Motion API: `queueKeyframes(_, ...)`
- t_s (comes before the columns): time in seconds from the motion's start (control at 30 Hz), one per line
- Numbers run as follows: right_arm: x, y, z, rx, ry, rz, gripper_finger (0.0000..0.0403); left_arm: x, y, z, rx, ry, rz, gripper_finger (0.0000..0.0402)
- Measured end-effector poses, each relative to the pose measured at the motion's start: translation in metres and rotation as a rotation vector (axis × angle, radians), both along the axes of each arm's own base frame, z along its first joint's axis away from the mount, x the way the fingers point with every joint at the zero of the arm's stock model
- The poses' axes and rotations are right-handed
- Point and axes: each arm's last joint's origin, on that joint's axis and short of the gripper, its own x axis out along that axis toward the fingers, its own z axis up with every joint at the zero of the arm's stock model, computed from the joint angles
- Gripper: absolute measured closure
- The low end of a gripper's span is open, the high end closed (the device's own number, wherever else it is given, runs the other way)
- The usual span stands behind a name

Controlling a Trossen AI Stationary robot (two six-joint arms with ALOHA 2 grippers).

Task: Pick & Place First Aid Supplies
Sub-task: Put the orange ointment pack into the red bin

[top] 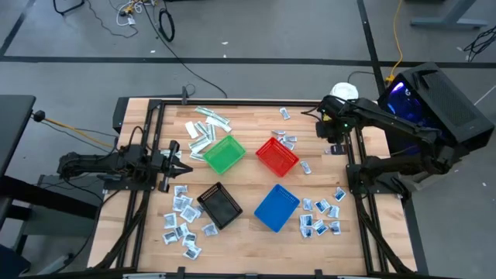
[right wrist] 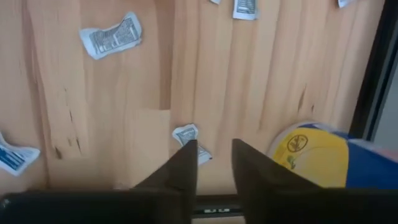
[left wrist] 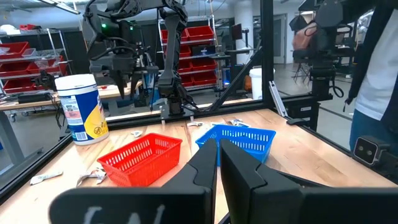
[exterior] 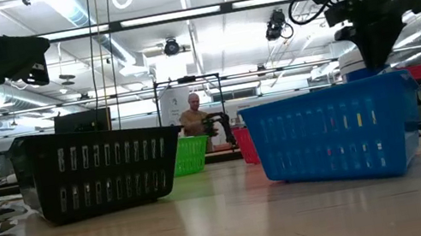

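Here the right gripper (right wrist: 212, 163) is hovering over the table's far right corner with its fingers parted a little and holding nothing, one small packet (right wrist: 189, 142) lying on the wood just beneath its tips beside the yellow-labelled tub (right wrist: 317, 155); to do this well it should be dropping straight down, straddling the packet and pinching it flat before lifting. Meanwhile the left gripper (left wrist: 219, 163) is waiting closed and empty at the table's left edge, and no writing on packets or tub is readable.

left pincer (top: 177, 159) — closed, level | right pincer (top: 335, 133) — pointing down, slightly parted
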Motion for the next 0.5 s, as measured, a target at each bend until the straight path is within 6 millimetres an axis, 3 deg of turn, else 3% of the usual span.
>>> queueKeyframes(0.33, 0.000, -0.001, -0.001, -0.027, 0.015, 0.014, 0.0153, 0.000, 0.000, 0.000, 0.000, 0.000, 0.000, 0.0376)
queueKeyframes(0.5, -0.003, -0.001, -0.021, -0.062, 0.067, -0.018, 0.0112, 0.000, 0.000, 0.000, 0.000, 0.000, 0.000, 0.0376)
